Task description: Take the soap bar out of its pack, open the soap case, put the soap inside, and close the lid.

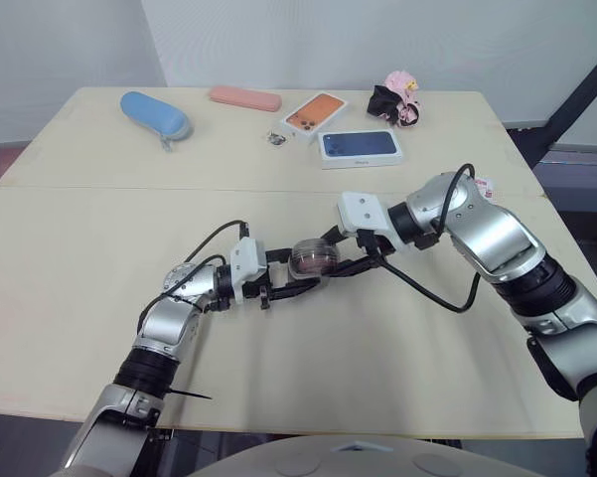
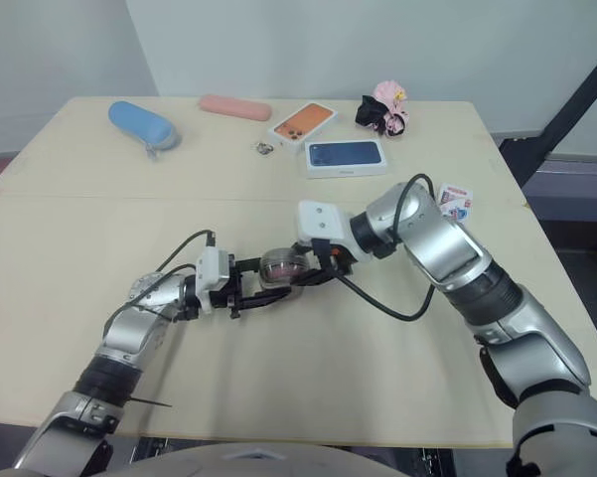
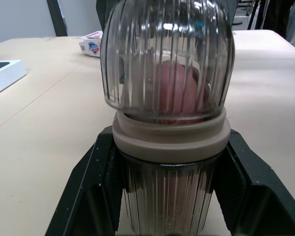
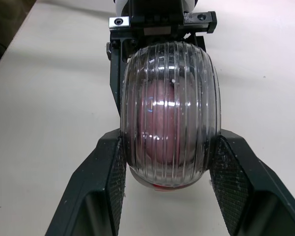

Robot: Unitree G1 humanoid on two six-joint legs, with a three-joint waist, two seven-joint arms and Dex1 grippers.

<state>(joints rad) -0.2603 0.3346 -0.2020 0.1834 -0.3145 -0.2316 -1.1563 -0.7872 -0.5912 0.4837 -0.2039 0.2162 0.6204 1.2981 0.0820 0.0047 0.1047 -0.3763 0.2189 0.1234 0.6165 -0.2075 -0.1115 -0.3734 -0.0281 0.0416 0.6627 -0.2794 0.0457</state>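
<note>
We are looking at a task that is nearly over. The pink soap [image 4: 162, 123] is lying inside the case [image 1: 311, 260], and the empty-looking pack [image 2: 455, 202] is lying well apart, right of centre in the head views. The case is sitting at the middle of the frame, low over the table [image 1: 377, 378], between both grippers.

The left gripper [image 1: 296, 286] is clamping the base [image 3: 169, 201], its fingers [image 3: 95, 187] pressing on either side. The right gripper [image 1: 346, 266] is closing narrowly on the lid [image 3: 167, 54], its pads [image 4: 115, 172] touching the lid's flanks.

We are judging that only the last part is left: pressing the lid fully home and letting go. We cannot tell whether it is already latched.

The lid is a clear, hard, ribbed dome, glossy and catching highlights. A smooth beige ring [image 3: 169, 142] is sitting between lid and base. The base is ribbed and clear too. The soap is showing as a rounded, matte oval.
</note>
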